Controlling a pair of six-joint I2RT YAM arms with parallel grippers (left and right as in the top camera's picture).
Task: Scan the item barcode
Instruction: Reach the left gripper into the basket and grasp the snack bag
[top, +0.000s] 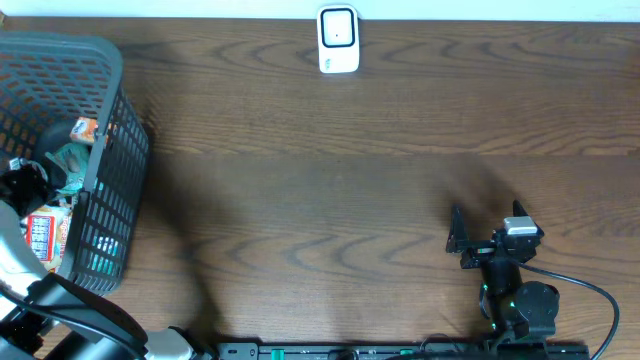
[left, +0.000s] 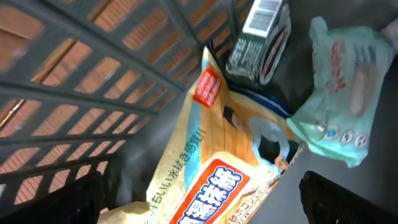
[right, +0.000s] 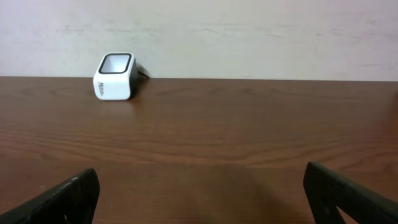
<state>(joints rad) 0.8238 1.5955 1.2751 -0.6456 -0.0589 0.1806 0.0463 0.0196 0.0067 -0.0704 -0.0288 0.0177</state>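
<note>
The left claw (left: 202, 199) is fully open and holds nothing. It hangs inside the basket (top: 105, 150), with the yellow packet (left: 211, 168) below its jaws, not yet between them. Treat this packet as the likely item to scan. The right claw (right: 202, 196) is also wide open and empty, over bare table (right: 249, 137) well apart from the basket. The scanner (top: 338, 40) stands well apart from the basket, at the table's far edge.

Watch for these faults:
- The green packet (left: 339, 93) and the dark pack (left: 261, 37) crowd the yellow packet. A shallow close may pinch two items.
- The film wrapper may slip out during the lift.
- A jaw catching the basket wall would drag the basket.
- No barcode is visible on the yellow packet, so you may present the wrong face.
</note>
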